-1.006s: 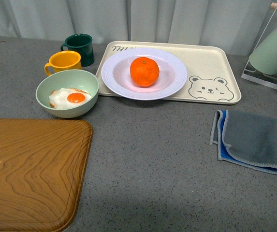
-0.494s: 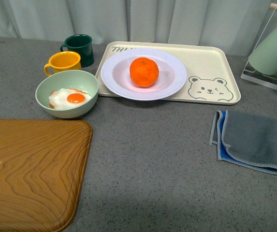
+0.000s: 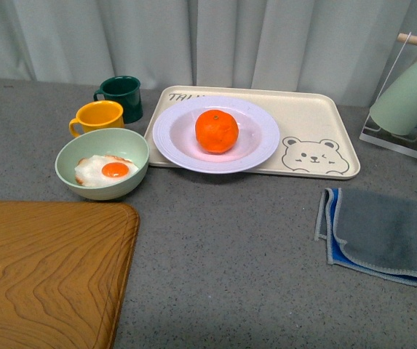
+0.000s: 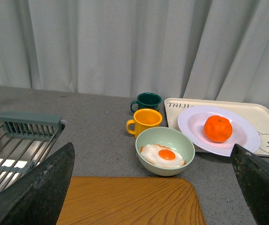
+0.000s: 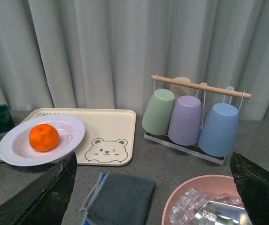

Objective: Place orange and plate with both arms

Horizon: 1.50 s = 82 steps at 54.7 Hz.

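Left gripper: spread wide, holding nothing; you see both dark fingers at the lower corners. Right gripper: likewise wide apart, empty. Orange: upper centre of your front view, resting in the plate. Plate: on the left part of the bear tray, on the worktop.
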Each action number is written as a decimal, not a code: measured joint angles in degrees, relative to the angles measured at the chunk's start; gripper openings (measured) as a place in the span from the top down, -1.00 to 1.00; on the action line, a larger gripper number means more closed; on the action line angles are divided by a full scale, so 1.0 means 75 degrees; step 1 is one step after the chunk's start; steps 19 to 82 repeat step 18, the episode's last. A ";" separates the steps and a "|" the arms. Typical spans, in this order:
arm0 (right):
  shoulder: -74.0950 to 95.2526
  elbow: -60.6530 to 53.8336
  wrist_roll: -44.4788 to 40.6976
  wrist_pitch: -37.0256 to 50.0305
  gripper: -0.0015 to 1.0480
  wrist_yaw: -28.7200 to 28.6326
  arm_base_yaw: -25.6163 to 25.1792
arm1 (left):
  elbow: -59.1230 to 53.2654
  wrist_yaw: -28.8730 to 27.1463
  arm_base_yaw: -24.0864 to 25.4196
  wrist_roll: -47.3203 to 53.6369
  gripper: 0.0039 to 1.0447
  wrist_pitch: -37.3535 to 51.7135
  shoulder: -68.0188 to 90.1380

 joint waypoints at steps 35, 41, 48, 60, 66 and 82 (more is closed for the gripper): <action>0.0000 0.0000 0.0000 0.0000 -0.82 0.0000 0.0000 | 0.0000 0.0000 0.0000 0.0000 -0.88 0.0000 0.0000; 0.0000 0.0000 0.0000 0.0000 -0.82 0.0000 0.0000 | 0.0000 0.0000 0.0000 0.0000 -0.88 0.0000 0.0000; 0.0000 0.0000 0.0000 0.0000 -0.82 0.0000 0.0000 | 0.0000 0.0000 0.0000 0.0000 -0.88 0.0000 0.0000; 0.0000 0.0000 0.0000 0.0000 -0.82 0.0000 0.0000 | 0.0000 0.0000 0.0000 0.0000 -0.88 0.0000 0.0000; 0.0000 0.0000 0.0000 0.0000 -0.82 0.0000 0.0000 | 0.0000 0.0000 0.0000 0.0000 -0.88 0.0000 0.0000; 0.0000 0.0000 0.0000 0.0000 -0.82 0.0000 0.0000 | 0.0000 0.0000 0.0000 0.0000 -0.88 0.0000 0.0000</action>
